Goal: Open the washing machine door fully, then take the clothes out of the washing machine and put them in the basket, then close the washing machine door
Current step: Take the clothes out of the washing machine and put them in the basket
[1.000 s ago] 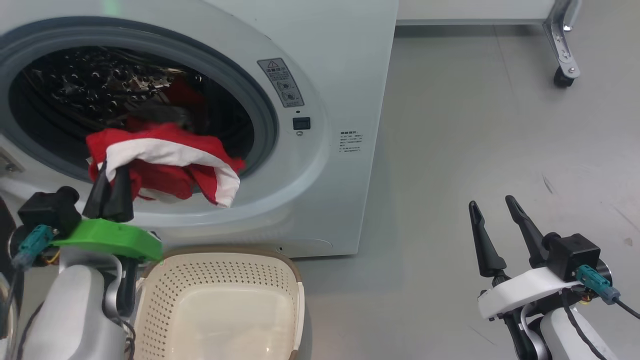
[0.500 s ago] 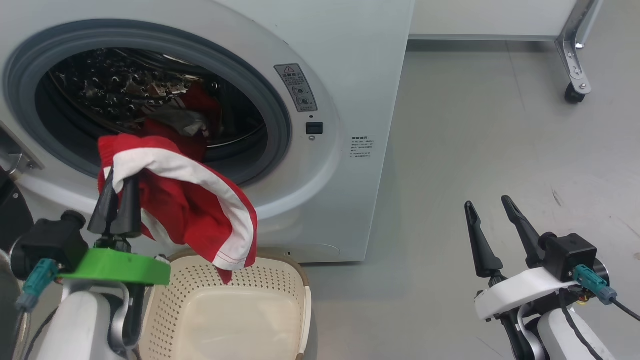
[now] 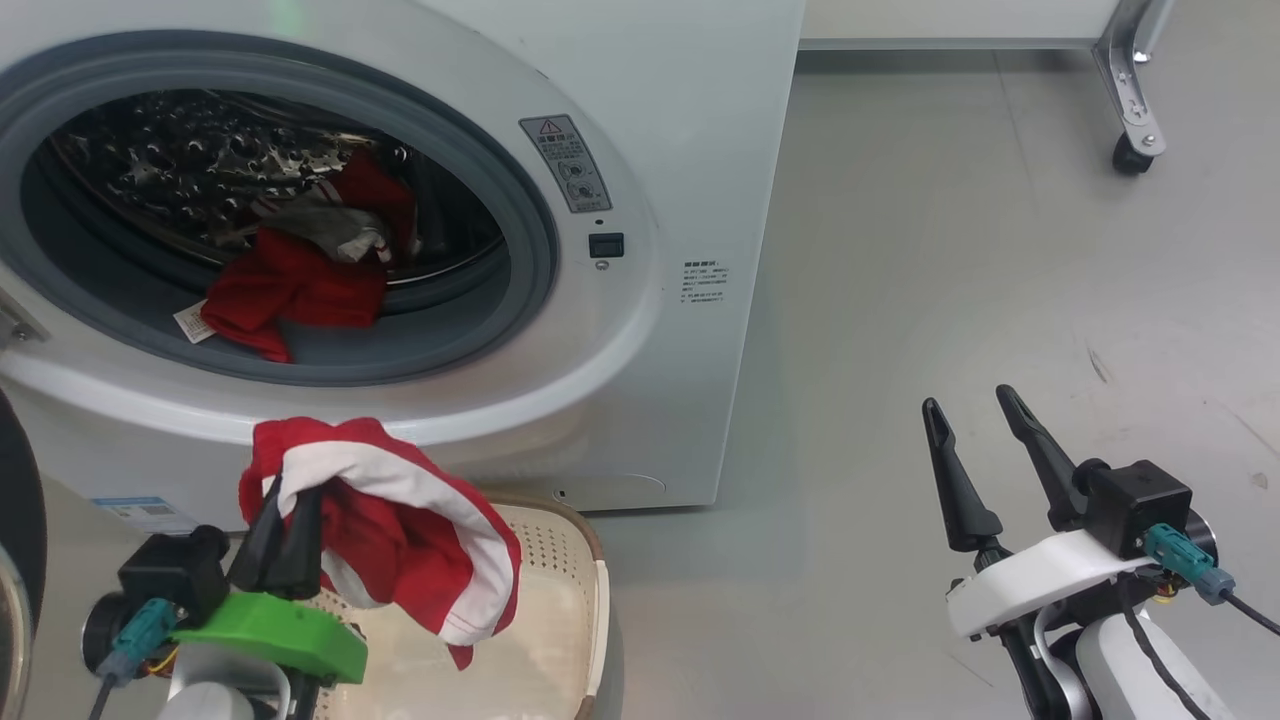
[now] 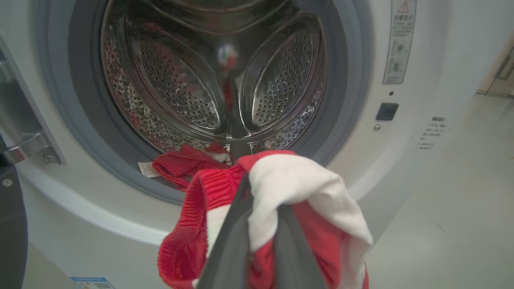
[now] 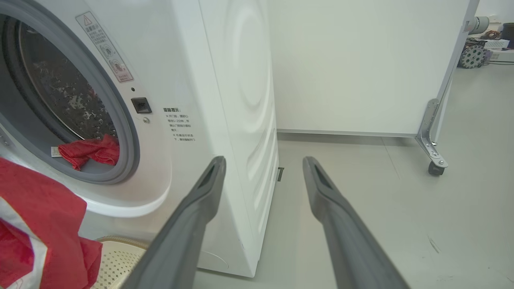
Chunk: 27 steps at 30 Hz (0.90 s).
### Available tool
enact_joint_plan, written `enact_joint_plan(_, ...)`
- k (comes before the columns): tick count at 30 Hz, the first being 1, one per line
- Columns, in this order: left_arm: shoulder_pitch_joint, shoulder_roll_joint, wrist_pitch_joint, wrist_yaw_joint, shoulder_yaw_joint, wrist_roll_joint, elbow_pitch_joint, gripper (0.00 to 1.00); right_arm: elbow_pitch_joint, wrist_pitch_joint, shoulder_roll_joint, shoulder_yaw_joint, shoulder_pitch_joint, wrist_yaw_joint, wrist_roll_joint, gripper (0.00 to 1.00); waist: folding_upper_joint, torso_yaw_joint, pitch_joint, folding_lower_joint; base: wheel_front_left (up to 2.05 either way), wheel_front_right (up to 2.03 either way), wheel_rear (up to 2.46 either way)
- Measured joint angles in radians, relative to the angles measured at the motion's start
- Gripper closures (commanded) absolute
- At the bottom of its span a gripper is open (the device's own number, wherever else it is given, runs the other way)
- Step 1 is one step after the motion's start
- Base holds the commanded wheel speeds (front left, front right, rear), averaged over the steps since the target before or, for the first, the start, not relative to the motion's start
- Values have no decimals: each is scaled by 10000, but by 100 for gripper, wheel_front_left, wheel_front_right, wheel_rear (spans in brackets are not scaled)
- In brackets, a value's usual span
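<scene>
Over the basket, the left gripper has its fingers pinching red-and-white clothes; the right gripper keeps its fingers spread, empty, near the washing machine.

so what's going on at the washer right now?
The robot is unloading the open washing machine. Its left hand is shut on a red and white garment and holds it over the basket, which stands on the floor in front of the machine. The garment is not yet dropped. More red clothing lies at the front of the drum. The right hand is open and empty, off to the side.
</scene>
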<state>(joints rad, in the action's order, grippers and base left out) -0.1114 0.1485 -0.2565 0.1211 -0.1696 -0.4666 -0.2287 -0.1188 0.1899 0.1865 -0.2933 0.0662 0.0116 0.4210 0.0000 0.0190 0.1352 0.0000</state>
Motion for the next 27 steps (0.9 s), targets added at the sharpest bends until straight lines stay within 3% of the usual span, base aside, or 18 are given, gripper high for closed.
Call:
enact_joint_plan(7,117,134,604,2,-531,-29,-949,100,330,-148,115,10,12,12,-15,0,0,-152,442,0,0,0,0)
enact_joint_plan(17,26,205,1335,31,-516,-127,-2571,100,779,-368,198,-46,237,15,-165,0,0,-444,1328,0,0,0,0)
enact_joint_plan(27,-1343,255,1645,31,-263,-257,-3889,100,1235,-529,318,-17,660,178,-355,0,0,-1001,2604,0,0,0,0)
